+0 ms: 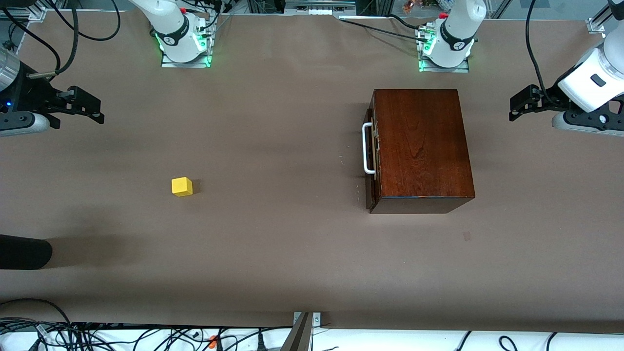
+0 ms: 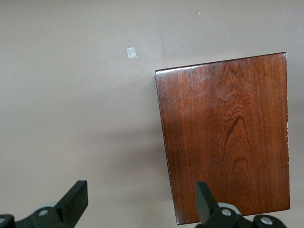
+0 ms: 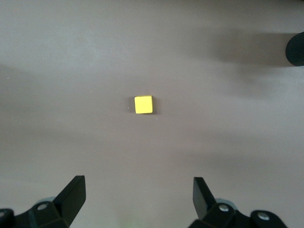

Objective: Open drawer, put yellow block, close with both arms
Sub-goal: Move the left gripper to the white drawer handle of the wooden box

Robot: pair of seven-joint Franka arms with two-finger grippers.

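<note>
Both grippers hang up high with fingers apart — left gripper (image 1: 517,108) by the shut drawer (image 1: 370,151), right gripper (image 1: 92,109) over bare table, yellow block (image 1: 182,186) well apart.

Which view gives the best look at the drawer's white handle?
The front view: the white handle shows whole on the drawer, shut in the wooden box. The left wrist view shows only the box's top; the right wrist view shows the yellow block but no drawer.

Drawer (image 1: 369,148) shut in its box; yellow block (image 1: 182,186) well apart, on the table.
</note>
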